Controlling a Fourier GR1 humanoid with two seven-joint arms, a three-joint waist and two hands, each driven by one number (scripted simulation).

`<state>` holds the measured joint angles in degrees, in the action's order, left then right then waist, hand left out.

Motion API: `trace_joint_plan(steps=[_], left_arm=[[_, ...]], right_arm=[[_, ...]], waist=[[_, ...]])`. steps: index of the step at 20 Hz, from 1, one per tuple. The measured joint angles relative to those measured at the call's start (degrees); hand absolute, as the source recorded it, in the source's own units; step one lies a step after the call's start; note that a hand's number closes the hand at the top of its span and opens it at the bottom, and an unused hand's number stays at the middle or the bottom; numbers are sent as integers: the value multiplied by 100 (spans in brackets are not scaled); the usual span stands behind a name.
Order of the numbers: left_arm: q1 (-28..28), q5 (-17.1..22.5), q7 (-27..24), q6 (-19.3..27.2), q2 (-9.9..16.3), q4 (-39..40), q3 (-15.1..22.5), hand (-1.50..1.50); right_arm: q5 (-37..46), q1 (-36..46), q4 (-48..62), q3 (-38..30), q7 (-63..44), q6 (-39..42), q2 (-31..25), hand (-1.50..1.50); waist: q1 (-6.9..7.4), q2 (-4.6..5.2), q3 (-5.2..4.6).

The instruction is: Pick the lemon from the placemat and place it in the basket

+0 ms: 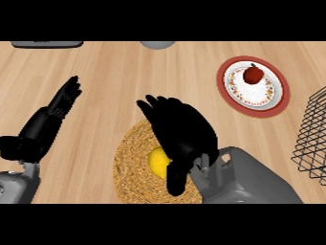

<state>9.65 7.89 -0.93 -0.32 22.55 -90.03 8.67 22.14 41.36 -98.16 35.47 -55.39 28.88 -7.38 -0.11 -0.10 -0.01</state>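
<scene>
**Right hand arched over the lemon on the placemat**

Seen from above, a wooden counter (123,72) carries everything; a round woven placemat (134,170) lies at its near edge, about the middle, and the yellow lemon (158,161) sits on the mat, partly hidden.

The right hand (183,136) comes in from the lower right on a grey forearm (254,184); it hangs palm-down over the mat, its fingers (155,107) stretched toward the far side, the thumb (176,182) dropping beside the lemon on the near side; the fingers look straight rather than wrapped, so the hand reads as open, covering the fruit; whether it touches the lemon cannot be told.

The left hand (63,103) rests open near the counter's left edge, fingers straight and pointing toward the far edge, well apart from the mat.

A black wire basket (324,139) stands at the right edge; between it and the mat, toward the far right corner, a red-rimmed plate (267,98) holds a red fruit (254,74); a grey object (49,44) and a rounded grey thing (157,44) sit cut off at the far edge.
</scene>
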Motion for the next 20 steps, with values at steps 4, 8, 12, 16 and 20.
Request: trace_joint_plan(steps=[4, 8, 12, 16, 20], left_arm=[[-136, -54, -49, -116, -33, -57, -65, 0], [-17, -157, -61, -213, -135, 76, -176, 0], [92, -305, -62, -264, -296, 177, -238, 0], [135, -355, 165, -360, -382, 57, -350, 0], [60, -457, 41, -492, -474, 144, -437, 0]], right_arm=[[673, -441, 332, 148, 498, -419, 96, -150], [1284, -711, 782, 245, 977, -780, 253, -150], [1724, -905, 1057, 261, 1280, -962, 410, -150], [1963, -1052, 1155, 175, 1552, -960, 551, -150], [1998, -1059, 1330, 170, 1771, -1130, 663, -150]], waist=[[25, 8, 1], [26, 11, 1], [23, 12, 1], [23, 10, 1], [31, 11, 1]])
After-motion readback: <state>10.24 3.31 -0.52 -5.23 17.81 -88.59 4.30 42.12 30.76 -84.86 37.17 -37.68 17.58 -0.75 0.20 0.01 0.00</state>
